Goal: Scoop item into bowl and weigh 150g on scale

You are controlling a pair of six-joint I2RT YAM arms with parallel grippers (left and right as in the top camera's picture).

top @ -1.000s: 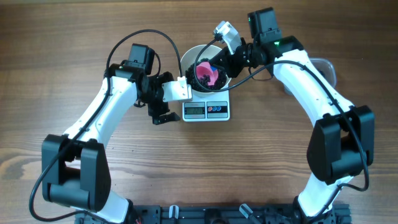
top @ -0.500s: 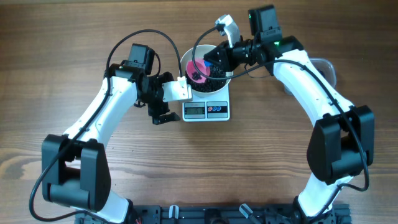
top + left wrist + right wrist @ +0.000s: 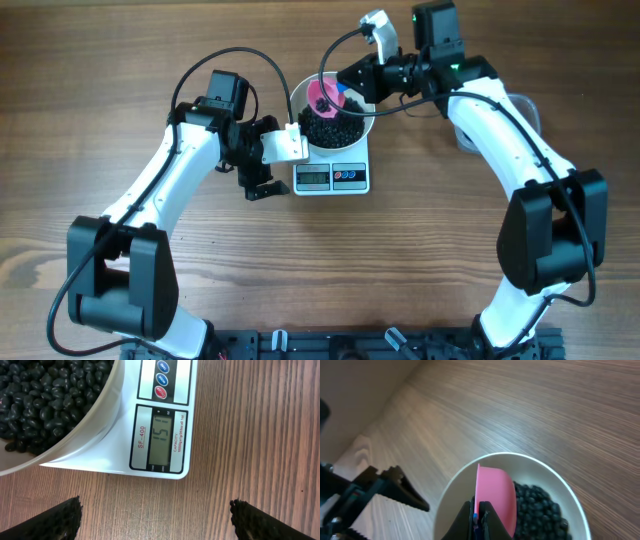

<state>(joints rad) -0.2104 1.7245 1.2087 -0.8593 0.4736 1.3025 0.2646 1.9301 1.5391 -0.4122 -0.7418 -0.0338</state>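
A white bowl (image 3: 363,128) stands on the white scale (image 3: 332,177), holding a heap of black beans (image 3: 330,128). In the left wrist view the scale (image 3: 120,462) display (image 3: 162,440) reads 151, next to the bowl (image 3: 100,415) and beans (image 3: 45,400). My right gripper (image 3: 350,80) is shut on a pink scoop (image 3: 322,98) tilted over the bowl's far rim. The right wrist view shows the scoop (image 3: 495,495) clamped in the right gripper (image 3: 479,520) above the beans (image 3: 540,510). My left gripper (image 3: 260,180) is open and empty above the wood left of the scale, and the left wrist view shows it (image 3: 156,520) spread wide.
A clear plastic tub (image 3: 525,110) sits at the back right, mostly hidden behind my right arm. A black cable (image 3: 250,60) loops above the left arm. Bare wooden table (image 3: 330,260) stretches in front of the scale.
My right gripper has drawn the pink scoop up and back from the bowl's middle to its far rim, uncovering the beans. The left arm has stayed still.
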